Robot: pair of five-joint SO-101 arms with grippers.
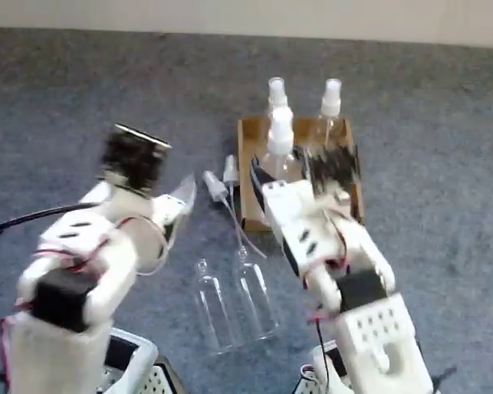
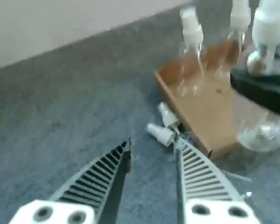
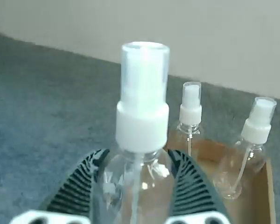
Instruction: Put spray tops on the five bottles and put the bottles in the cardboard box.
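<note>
**While gripping a third capped bottle above the box, two more yet to cap**

Underneath everything, grey carpet point(image 1: 427, 98). On it, toward the far side, the cardboard box point(image 1: 246, 176), shallow and open-topped. Standing upright at its far end, side by side: first capped bottle point(image 1: 277, 97) and second capped bottle point(image 1: 332, 98).

Over the near part of the box, the right gripper point(image 3: 135, 186). Clamped on the clear belly of the third capped bottle point(image 3: 142, 116), one ribbed finger pressed to each side, white spray head pointing up. Contact between base and box floor: none yet.

Above the carpet just beside the box's outer wall, the left gripper point(image 2: 153, 142). Fingers spread moderately, holding nothing.

Nearer the arms' bases, lying on their sides next to each other: one uncapped bottle point(image 1: 212, 310) and the other uncapped bottle point(image 1: 256, 302).

Smallest of all, close together by the box wall and just beyond the left fingertips: one loose spray top point(image 2: 161, 134) and another loose spray top point(image 2: 168, 115), dip tubes trailing.

Step in hand, by the look of it: boxing bottle three of five.

Next move, as a judgement: lower until seated on the cardboard, apart from the two at the back. Open the right fingers, then lift straight up to avoid tipping anything. After that, likely pinch a loose top by its white collar and stand an uncapped bottle upright to receive it.
</note>
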